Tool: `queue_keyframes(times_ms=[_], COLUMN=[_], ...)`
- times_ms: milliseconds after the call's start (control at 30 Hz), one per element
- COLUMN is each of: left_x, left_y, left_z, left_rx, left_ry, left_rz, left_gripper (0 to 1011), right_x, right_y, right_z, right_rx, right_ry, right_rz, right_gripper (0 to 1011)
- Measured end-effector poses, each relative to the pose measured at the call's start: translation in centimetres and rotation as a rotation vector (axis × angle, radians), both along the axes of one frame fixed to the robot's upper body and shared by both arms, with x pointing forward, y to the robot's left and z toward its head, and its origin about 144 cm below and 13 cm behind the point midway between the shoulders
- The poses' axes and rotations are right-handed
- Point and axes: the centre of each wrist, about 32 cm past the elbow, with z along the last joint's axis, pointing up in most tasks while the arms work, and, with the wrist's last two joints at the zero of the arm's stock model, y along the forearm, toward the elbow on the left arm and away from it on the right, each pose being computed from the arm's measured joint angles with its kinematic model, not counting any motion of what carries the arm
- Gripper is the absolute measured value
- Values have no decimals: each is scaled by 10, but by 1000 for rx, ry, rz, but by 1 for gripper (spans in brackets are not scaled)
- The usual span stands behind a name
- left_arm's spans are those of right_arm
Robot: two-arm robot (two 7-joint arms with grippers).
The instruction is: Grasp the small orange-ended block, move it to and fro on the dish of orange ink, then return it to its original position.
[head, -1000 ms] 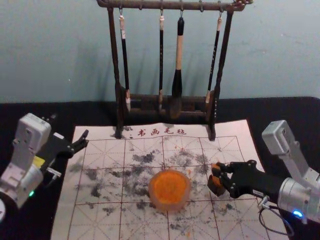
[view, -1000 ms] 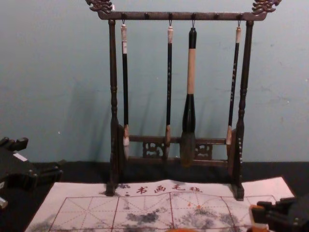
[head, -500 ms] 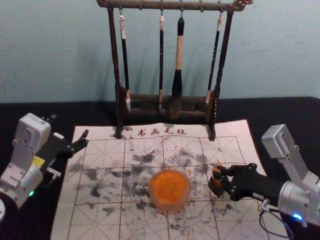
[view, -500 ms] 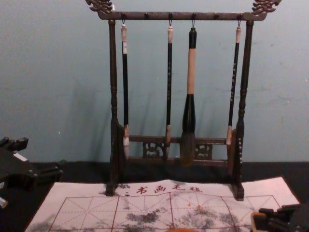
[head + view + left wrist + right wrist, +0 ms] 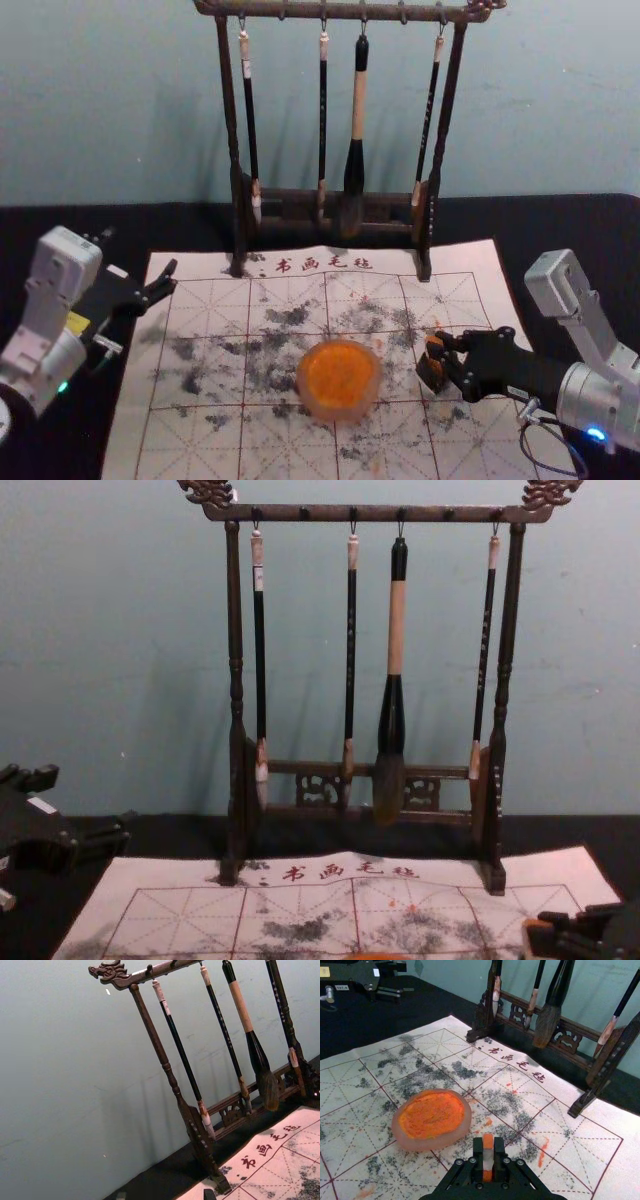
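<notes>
Fingers (image 5: 478,1151) of the right gripper (image 5: 488,1147) are closed down to a narrow gap, and pinched in it is the small block (image 5: 488,1161), straight-sided, pale-waisted, orange at both ends. Whether it is lifted clear cannot be told. A slim grip, this: if the block is caught off-centre on a rim, it could be twisted loose. Beside the fingers, toward the robot's left, sits the round dish (image 5: 422,1143), thick-walled, smooth, cloudy, filled with rough, pasty orange ink (image 5: 432,1112). Pressed too hard there, the dish could be dragged along; carried back wet, the block could be dripped across the cloth-like mat (image 5: 630,1145), which is spotted orange and smudged grey. Past the dish, the left gripper (image 5: 89,803) is parked, spread wide, nothing held. At the back of the mat, slender brushes (image 5: 250,130) are hung from a dark, carved rack (image 5: 300,11).
</notes>
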Motion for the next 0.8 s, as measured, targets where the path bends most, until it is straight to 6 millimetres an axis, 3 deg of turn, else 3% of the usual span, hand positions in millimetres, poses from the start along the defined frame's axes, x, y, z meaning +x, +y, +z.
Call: queue_keyframes(times_ms=[367,733,767,800], left_x=[0,0,0,0], left_y=[0,0,0,0], left_z=[0,0,0,0], left_rx=[0,0,0,0], left_ry=[0,0,0,0], left_rz=[0,0,0,0], left_gripper=[1001,1001,1001,1001], right_x=[0,0,0,0], right_y=[0,0,0,0], right_z=[0,0,0,0], right_rx=[0,0,0,0], right_ry=[0,2,2,2], right_rz=[0,1,1,1], right_gripper=[109,448,521,521])
